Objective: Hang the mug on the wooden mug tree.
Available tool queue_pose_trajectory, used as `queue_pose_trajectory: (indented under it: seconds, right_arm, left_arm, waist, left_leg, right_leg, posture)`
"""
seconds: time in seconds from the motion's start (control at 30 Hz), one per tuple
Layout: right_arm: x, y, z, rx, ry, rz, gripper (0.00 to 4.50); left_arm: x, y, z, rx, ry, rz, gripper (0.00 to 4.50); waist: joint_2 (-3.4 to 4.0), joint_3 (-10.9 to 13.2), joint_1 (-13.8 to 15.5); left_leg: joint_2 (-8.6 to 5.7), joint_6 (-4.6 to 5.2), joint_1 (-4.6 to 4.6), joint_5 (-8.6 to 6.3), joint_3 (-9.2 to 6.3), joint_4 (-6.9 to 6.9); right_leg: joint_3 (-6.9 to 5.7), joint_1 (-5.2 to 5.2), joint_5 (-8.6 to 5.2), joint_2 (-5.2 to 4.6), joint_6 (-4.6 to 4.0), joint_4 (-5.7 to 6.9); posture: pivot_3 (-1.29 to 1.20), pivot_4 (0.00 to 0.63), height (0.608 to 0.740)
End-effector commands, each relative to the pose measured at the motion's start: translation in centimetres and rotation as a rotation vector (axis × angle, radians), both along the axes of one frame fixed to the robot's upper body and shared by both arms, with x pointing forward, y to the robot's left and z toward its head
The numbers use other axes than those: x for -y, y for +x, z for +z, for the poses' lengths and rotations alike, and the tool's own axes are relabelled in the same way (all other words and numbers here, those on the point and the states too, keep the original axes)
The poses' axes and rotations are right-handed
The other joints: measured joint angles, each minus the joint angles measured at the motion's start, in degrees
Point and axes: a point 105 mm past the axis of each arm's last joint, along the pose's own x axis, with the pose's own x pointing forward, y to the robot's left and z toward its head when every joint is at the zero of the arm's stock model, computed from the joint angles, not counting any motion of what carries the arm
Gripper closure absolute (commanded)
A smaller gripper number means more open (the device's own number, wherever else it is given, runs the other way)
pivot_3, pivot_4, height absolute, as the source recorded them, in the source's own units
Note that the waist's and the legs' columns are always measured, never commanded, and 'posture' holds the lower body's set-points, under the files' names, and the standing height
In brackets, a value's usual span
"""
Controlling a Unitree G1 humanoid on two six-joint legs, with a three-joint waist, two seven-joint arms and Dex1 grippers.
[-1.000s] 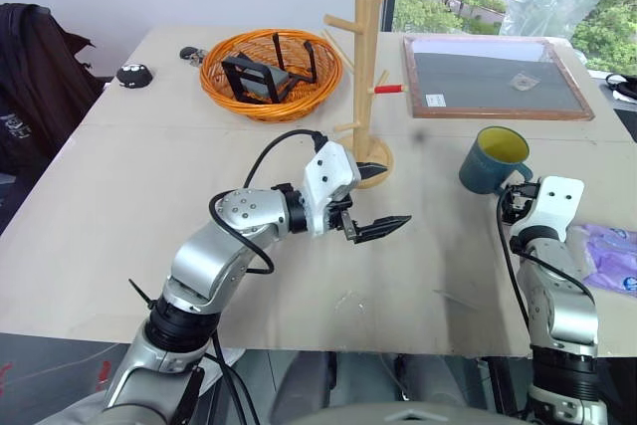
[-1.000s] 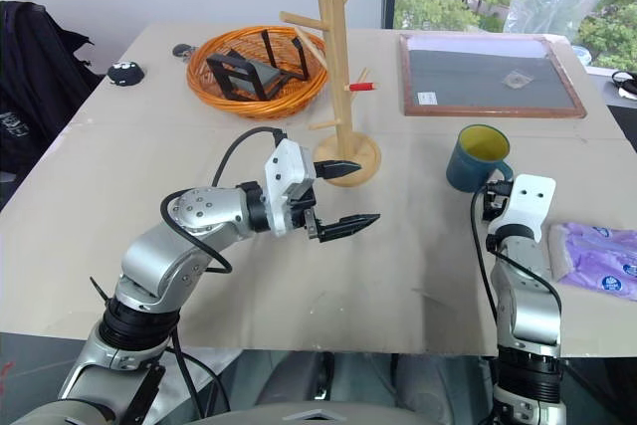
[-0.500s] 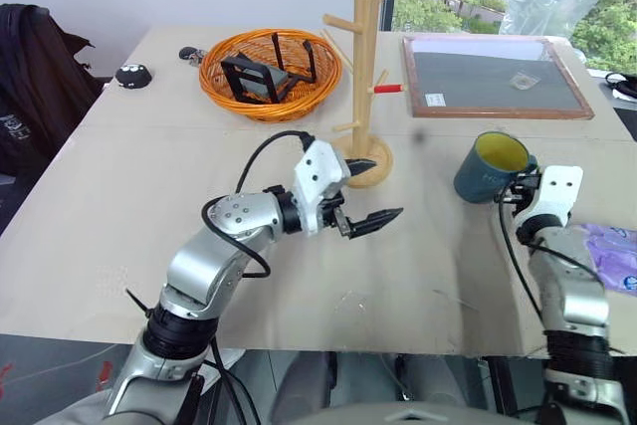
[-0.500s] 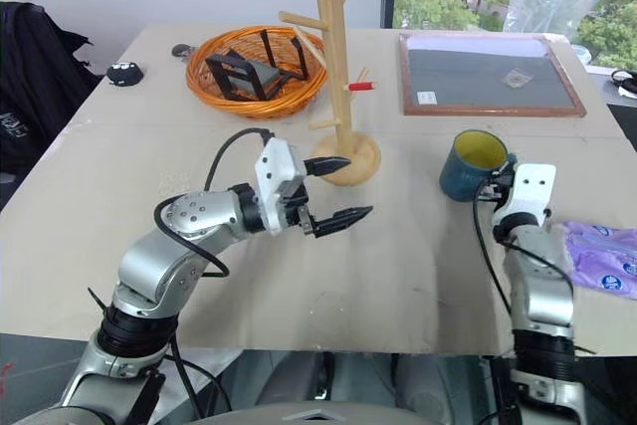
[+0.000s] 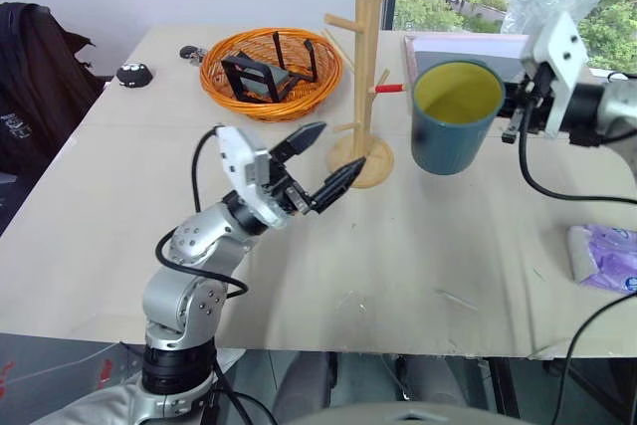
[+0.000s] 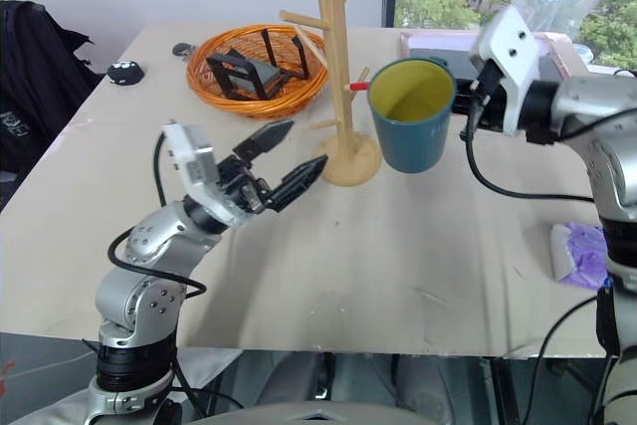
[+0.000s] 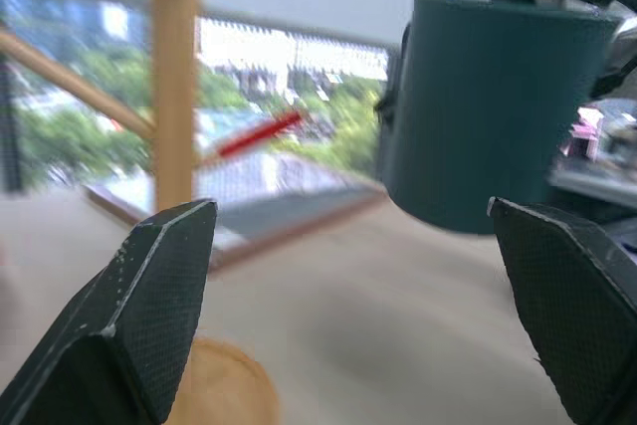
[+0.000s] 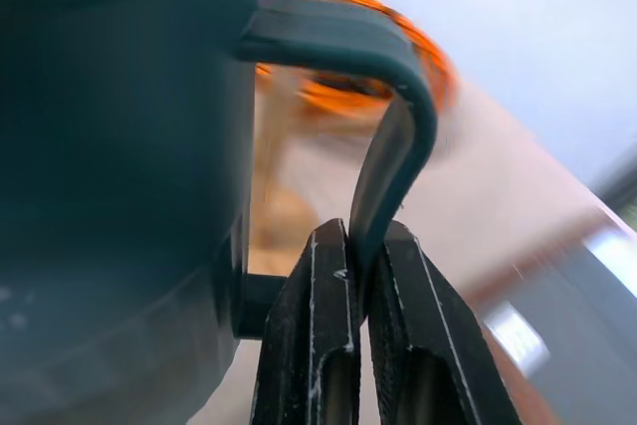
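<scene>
The teal-blue mug [image 5: 453,121] with a yellow inside hangs upright in the air, right of the wooden mug tree [image 5: 365,67]. My right gripper [image 8: 353,276] is shut on the mug's loop handle [image 8: 393,136]. The tree stands on its round base [image 5: 364,164] at mid-table, its red-tipped peg [image 5: 391,89] pointing toward the mug. My left gripper [image 5: 317,161] is open and empty, raised above the table just left of the tree's base. In the left wrist view its two fingers [image 7: 139,306] frame the tree post [image 7: 174,77] and the mug [image 7: 488,116].
An orange wire basket [image 5: 271,72] holding a black stand sits behind and left of the tree. A framed dark board [image 5: 542,82] lies at the back right. A purple tissue pack [image 5: 602,258] rests at the right edge, and a small dark object [image 5: 132,74] at the far left.
My right gripper closed on the handle and lifted the mug up and leftward toward the tree. My left gripper swung left and tilted upward, still open.
</scene>
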Motion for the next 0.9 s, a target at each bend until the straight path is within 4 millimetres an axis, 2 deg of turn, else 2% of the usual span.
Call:
queue_pose_trajectory:
  seconds: [0.03,0.3,0.53,0.8,0.83,0.87,0.9]
  right_arm:
    - [-0.8,1.0,0.4,0.001,-0.078,0.075,4.42]
    - [-2.2,3.2,0.1,-0.01,-0.161,0.152,4.42]
    - [-4.6,3.6,1.0,0.004,-0.165,0.249,4.42]
    - [-5.7,5.0,1.9,0.011,-0.181,0.176,4.42]
    - [-5.7,5.0,1.9,0.006,-0.183,0.178,3.9]
    - [-5.7,5.0,1.9,-0.001,-0.182,0.175,3.75]
    - [-5.6,5.1,1.9,-0.003,-0.181,0.169,3.26]
  left_arm:
    - [-0.2,-1.2,1.1,0.077,-0.021,0.024,0.0]
    - [-0.7,-1.8,0.3,0.061,-0.022,0.081,0.0]
    - [-0.9,-2.0,-0.3,0.037,-0.025,0.109,0.0]
    - [-0.7,-1.8,-0.6,0.03,-0.024,0.106,0.0]
    - [-0.7,-1.8,-0.6,0.029,-0.024,0.106,0.0]
    - [-0.7,-1.7,-0.6,0.027,-0.024,0.106,0.0]
    - [-0.7,-1.7,-0.6,0.026,-0.024,0.105,0.0]
  waist:
    - [0.0,0.0,-0.1]
    - [-0.02,0.01,-0.11]
    - [-0.01,0.01,-0.23]
    - [-0.01,0.01,-0.23]
    - [-0.01,0.01,-0.18]
    - [-0.01,0.01,-0.14]
    - [-0.01,0.01,-0.14]
  left_leg:
    - [-0.01,-0.07,-0.05,0.04,0.0,0.0]
    - [0.0,-0.12,-0.56,0.06,-0.06,0.02]
    - [-0.01,-0.13,-0.57,0.06,-0.03,0.0]
    - [-0.04,-0.13,-0.58,0.07,-0.01,0.0]
    - [-0.03,-0.14,-0.58,0.07,-0.03,0.0]
    - [-0.03,-0.14,-0.58,0.07,-0.04,-0.01]
    - [-0.03,-0.14,-0.58,0.07,-0.04,-0.01]
  right_leg:
    - [-0.01,-0.03,0.0,-0.01,0.0,-0.02]
    - [-0.07,-0.55,0.01,-0.05,0.0,0.0]
    - [-0.04,-0.59,0.01,-0.04,0.0,0.02]
    - [-0.02,-0.63,0.01,-0.04,-0.01,0.04]
    - [-0.04,-0.64,0.01,-0.04,-0.01,0.06]
    - [-0.05,-0.64,0.01,-0.04,-0.01,0.06]
    - [-0.05,-0.64,0.01,-0.04,-0.01,0.06]
  posture:
    - [0.0,0.15,0.737]
    - [0.0,0.15,0.737]
    - [0.0,0.15,0.737]
    - [0.0,0.15,0.737]
    - [0.0,0.15,0.737]
    - [0.0,0.15,0.737]
    - [0.0,0.15,0.737]
